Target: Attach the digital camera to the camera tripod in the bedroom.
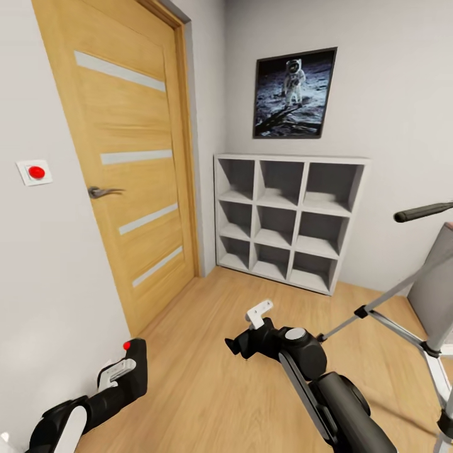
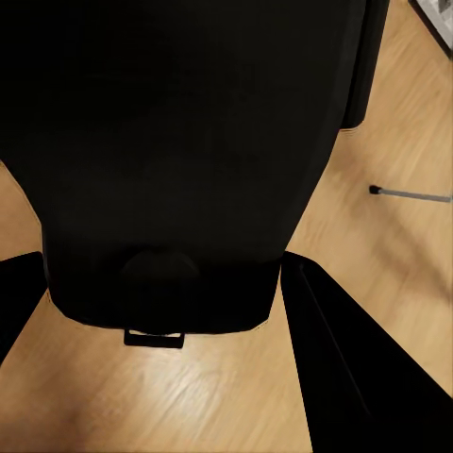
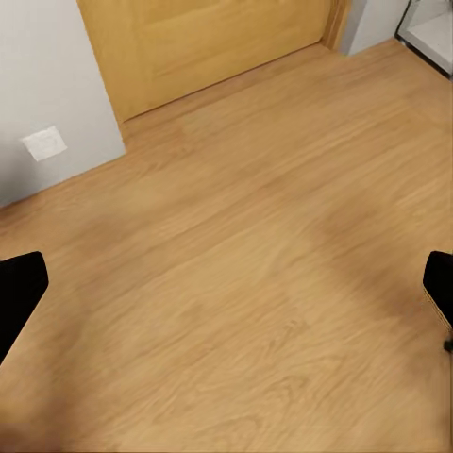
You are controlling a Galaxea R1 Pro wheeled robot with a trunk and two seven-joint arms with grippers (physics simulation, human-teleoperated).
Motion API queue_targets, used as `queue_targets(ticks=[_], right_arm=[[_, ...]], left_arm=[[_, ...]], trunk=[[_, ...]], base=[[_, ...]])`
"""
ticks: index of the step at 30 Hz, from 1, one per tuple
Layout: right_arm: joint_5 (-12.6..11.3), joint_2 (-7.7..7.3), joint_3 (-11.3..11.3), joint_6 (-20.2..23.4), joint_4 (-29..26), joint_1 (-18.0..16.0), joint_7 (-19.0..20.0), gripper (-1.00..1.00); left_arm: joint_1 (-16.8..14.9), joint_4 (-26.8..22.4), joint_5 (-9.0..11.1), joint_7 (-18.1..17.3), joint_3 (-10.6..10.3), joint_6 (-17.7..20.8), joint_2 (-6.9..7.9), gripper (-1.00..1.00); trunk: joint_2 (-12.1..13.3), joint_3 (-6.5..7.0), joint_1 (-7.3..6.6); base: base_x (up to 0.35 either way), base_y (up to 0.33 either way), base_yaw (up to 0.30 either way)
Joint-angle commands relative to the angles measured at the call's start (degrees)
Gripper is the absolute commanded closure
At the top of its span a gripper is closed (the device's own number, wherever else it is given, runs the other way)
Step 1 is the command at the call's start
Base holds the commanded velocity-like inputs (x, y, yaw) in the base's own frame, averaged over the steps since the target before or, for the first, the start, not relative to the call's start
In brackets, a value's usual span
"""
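The digital camera [image 1: 131,371] is held clamped in the left gripper [image 1: 119,377], low beside the wooden door [image 1: 126,157]. The camera tripod [image 1: 409,302] is seen well apart from the door. The right gripper [image 1: 242,345] is spread wide, empty, above the floor [image 3: 245,283].

Two robot arms in glossy black casing. The left arm [image 1: 69,418] has a white panel along its forearm and ends in a black claw [image 1: 129,368] with a pale grey bracket. The right arm [image 1: 333,390] has a long black forearm, a round grey joint cap, and a black claw [image 1: 242,345] topped by a white bracket.
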Motion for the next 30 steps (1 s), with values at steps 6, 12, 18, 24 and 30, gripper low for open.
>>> queue_targets(ticks=[6,12,18,24,30], right_arm=[[0.09,-0.06,-0.02,0.31,-0.05,-0.05,0.16,-1.00],[0.04,-0.13,-0.24,0.35,-0.05,0.00,0.31,-1.00],[-0.07,-0.13,-0.33,0.34,-0.05,0.03,0.40,-1.00],[-0.10,-0.11,-0.34,0.22,-0.05,0.03,0.40,-1.00],[-0.11,-0.11,-0.27,0.13,-0.05,0.03,0.40,-1.00]], left_arm=[[-0.04,-0.10,-0.25,-0.53,0.11,0.33,-0.02,1.00],[-0.04,-0.12,-0.25,-0.52,0.04,0.33,-0.02,1.00],[-0.04,-0.13,-0.24,-0.52,0.02,0.38,-0.02,1.00],[-0.04,-0.13,-0.20,-0.52,0.02,0.40,-0.02,1.00],[-0.04,-0.13,-0.18,-0.52,-0.05,0.40,-0.02,1.00]], trunk=[[-0.03,-0.06,0.03],[-0.03,-0.06,0.03],[-0.03,-0.06,0.03],[-0.03,-0.06,0.03],[-0.03,-0.06,0.03]], base=[[0.340,0.033,0.000],[0.340,0.080,-0.001],[0.330,0.119,-0.046],[0.304,0.183,-0.172],[0.292,0.199,-0.251]])
